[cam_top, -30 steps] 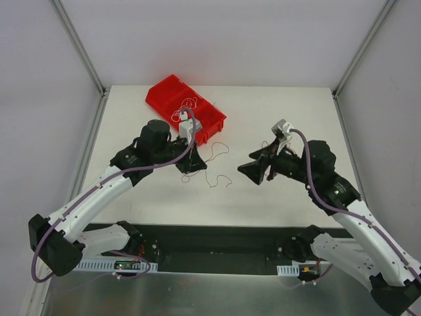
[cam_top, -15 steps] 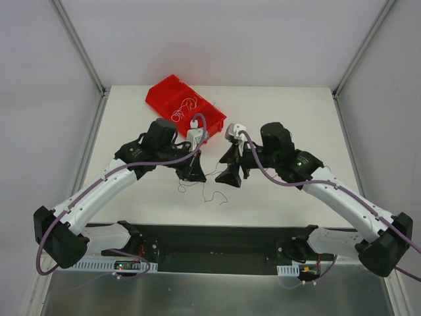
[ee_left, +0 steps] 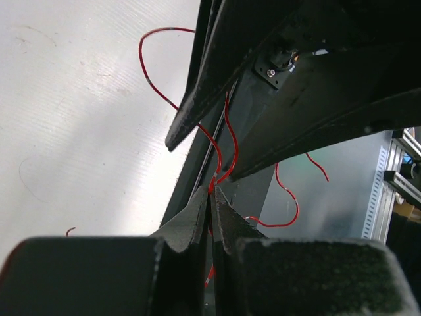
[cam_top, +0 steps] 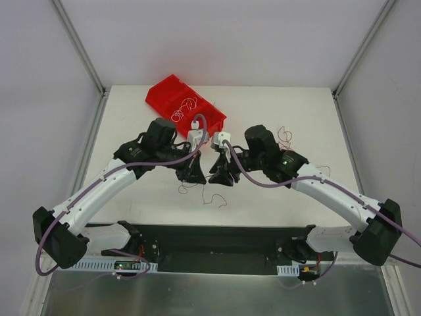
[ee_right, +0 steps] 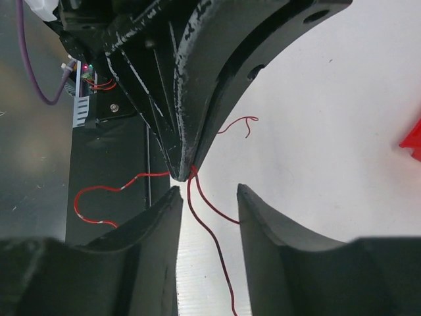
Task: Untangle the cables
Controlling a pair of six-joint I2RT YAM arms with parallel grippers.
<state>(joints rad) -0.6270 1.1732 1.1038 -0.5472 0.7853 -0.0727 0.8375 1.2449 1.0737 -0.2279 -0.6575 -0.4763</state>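
Observation:
My left gripper (cam_top: 193, 174) is shut on a thin red cable (ee_left: 223, 141) and holds it well above the table. In the left wrist view its jaws (ee_left: 212, 191) are pressed together with the red strand pinched at the tips. My right gripper (cam_top: 220, 178) is open and faces the left one tip to tip. In the right wrist view (ee_right: 207, 191) two red strands (ee_right: 212, 234) hang between its open fingers without touching them. Loose ends of the cable (cam_top: 209, 195) hang in the air below both grippers. Whitish cables (cam_top: 186, 105) lie in the red bin (cam_top: 161, 95).
The red bin stands at the back left, just behind the left wrist. Another curly red wire (cam_top: 284, 136) lies on the table right of the right arm. The black base rail (cam_top: 210, 240) runs along the near edge.
My right arm has swung left across the table until its open gripper meets the left gripper. The left gripper has shifted slightly toward the near edge and stays shut on the red cable.

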